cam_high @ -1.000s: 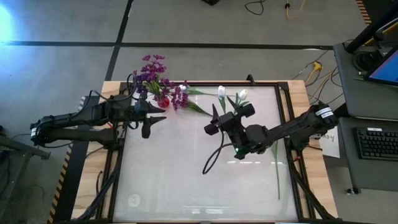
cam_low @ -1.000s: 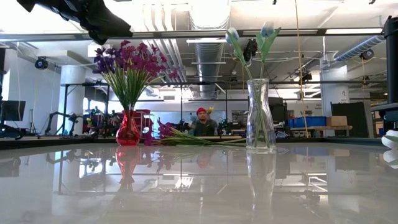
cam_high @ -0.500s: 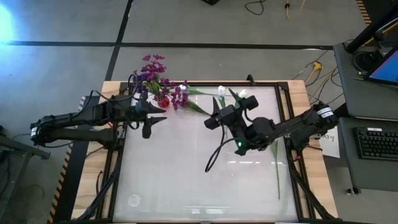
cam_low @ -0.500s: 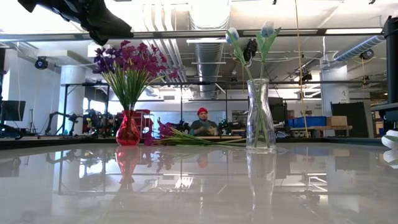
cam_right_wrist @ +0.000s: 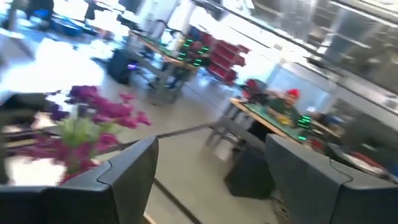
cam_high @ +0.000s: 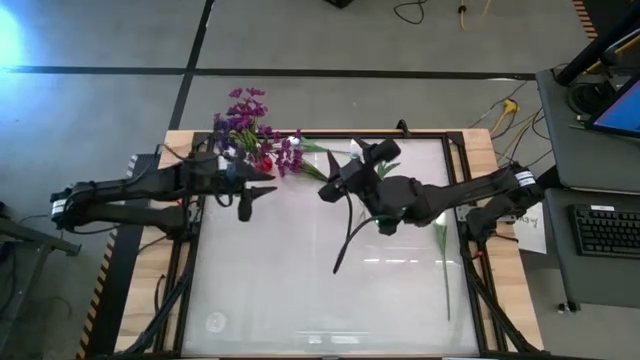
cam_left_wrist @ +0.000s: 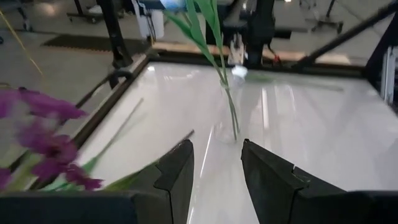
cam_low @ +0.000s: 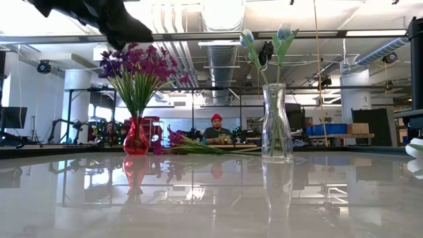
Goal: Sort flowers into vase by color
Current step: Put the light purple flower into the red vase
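Two vases stood near the far edge of the glossy white table [cam_high: 300,290]: a small red glass vase [cam_low: 136,137] holding purple blossom stems [cam_low: 135,69], and a tall clear glass vase [cam_low: 277,123] holding two white tulip buds [cam_low: 264,34]. More purple stems [cam_low: 188,143] lay flat between them. One green stalk [cam_high: 443,268] lay by the right edge. The near half lay open. The left gripper [cam_high: 252,192] hung narrowly parted, empty; the right gripper [cam_high: 342,180] was spread wide, empty.

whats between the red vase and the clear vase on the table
A loose purple flower lies flat between the red vase and the clear vase, nearer the red one, as the low view shows.
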You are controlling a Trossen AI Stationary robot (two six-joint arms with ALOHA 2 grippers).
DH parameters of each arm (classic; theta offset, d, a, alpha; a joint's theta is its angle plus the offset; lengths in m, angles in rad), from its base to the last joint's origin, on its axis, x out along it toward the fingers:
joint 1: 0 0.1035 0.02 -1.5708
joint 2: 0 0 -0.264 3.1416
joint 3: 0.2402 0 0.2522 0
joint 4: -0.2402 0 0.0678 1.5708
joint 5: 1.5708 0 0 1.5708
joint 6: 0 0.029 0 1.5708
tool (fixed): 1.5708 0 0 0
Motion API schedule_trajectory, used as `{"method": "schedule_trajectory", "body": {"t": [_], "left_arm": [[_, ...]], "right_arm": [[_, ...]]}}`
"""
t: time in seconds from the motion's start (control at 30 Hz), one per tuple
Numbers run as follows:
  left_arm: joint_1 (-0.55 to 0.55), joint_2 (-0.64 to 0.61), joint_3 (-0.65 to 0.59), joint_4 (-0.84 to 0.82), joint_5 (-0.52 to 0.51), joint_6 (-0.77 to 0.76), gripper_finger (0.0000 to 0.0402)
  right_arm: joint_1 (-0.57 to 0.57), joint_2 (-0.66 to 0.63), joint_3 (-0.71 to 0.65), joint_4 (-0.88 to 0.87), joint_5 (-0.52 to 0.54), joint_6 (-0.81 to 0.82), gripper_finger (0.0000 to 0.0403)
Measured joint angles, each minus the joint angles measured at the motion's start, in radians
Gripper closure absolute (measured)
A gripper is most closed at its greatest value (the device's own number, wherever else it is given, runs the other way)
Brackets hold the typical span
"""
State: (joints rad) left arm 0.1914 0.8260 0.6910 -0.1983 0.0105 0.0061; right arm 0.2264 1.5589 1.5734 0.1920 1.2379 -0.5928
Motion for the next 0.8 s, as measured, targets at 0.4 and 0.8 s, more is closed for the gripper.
{"method": "schedule_trajectory", "body": {"t": [0.4,0.8], "left_arm": [[-0.028,0.181,0.000,0.043,-0.001,0.071,0.0279],[-0.029,0.133,0.128,-0.108,0.000,0.037,0.0279]], "right_arm": [[-0.098,-0.001,0.323,-0.734,-0.506,0.515,0.0125],[-0.482,0.013,0.466,-0.924,-0.957,0.602,0.0129]]}}
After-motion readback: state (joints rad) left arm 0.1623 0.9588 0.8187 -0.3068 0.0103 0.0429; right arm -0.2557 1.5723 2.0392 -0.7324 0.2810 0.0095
